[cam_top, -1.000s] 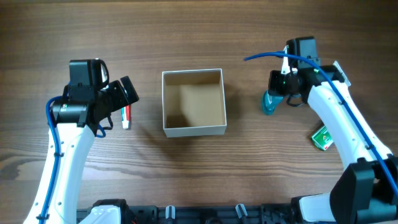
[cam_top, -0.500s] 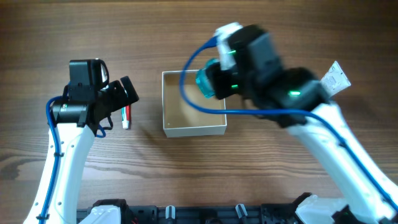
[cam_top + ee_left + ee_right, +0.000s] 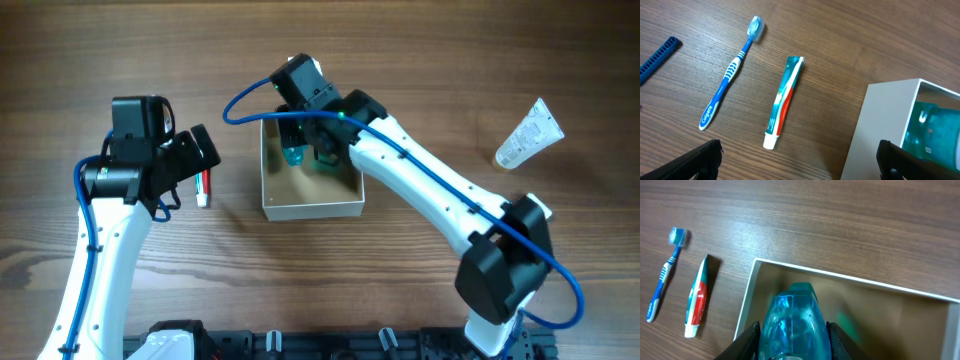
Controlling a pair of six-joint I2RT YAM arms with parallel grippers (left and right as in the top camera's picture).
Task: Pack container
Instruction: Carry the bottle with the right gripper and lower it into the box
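container [image 3: 312,209] is mid-table [image 3: 420,60], open top up, white walls, tan cardboard inside, its near wall square to the base side

toothpaste tube [image 3: 783,102] lies flat just left of the box, not touching it. It runs roughly parallel to the left wall, with the white cap end toward the base

toothbrush [image 3: 727,80] is one step further left, blue and white, flat on the wood, bristle head pointing away from the base. It's apart from the toothpaste and hidden under the left arm in the overhead view

dark blue ribbed strip [image 3: 657,57] is past the toothbrush, cut off by the edge of the left wrist view, can't tell what it is

left gripper [image 3: 195,160] hovers above the toothpaste area with jaws spread wide and nothing between them. Both finger tips show at the bottom corners of its wrist view, bare table between them

right gripper [image 3: 792,347] reaches across from the right side, over the box. Its fingers are clamped on both sides of a teal bottle [image 3: 792,315], translucent, with its rounded end pointing away from the wrist camera

the bottle sits within the box outline, in the far-left part, close to the left wall. Can't tell if it touches the floor of the box

no other item visible inside

white tube [image 3: 528,135] lies at far right, tilted, well apart from box and arms
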